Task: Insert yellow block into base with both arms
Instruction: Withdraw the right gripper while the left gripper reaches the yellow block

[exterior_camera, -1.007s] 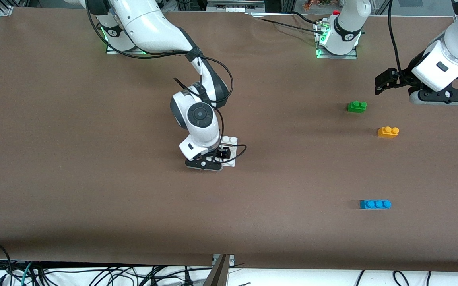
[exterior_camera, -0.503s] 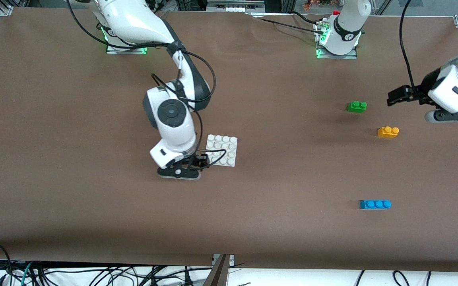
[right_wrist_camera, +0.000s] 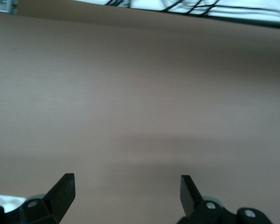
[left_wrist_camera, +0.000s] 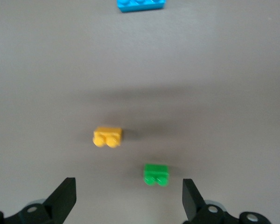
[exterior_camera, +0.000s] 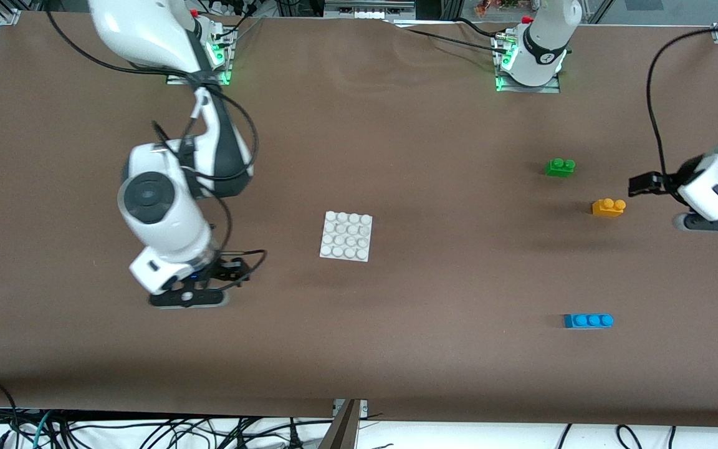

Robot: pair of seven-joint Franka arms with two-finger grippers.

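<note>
A brown, matte sheet covers the bench (exterior_camera: 396, 349), lying smooth apart from faint ripples toward its top edge. Black cables (exterior_camera: 147, 430) tangle on a pale floor below the near edge. Aluminium framing (exterior_camera: 371, 9) and green indicator lights (exterior_camera: 501, 75) line the top edge.

Front view: high, facing both arm bases, whole tabletop (exterior_camera: 396, 349) covered.
Left wrist view: looks down, fairly near; shares yellow block (left_wrist_camera: 107, 136), green and blue bricks with front.
Right wrist view: close, tabletop, a corner of the white base, and cables beyond the table's edge.
</note>
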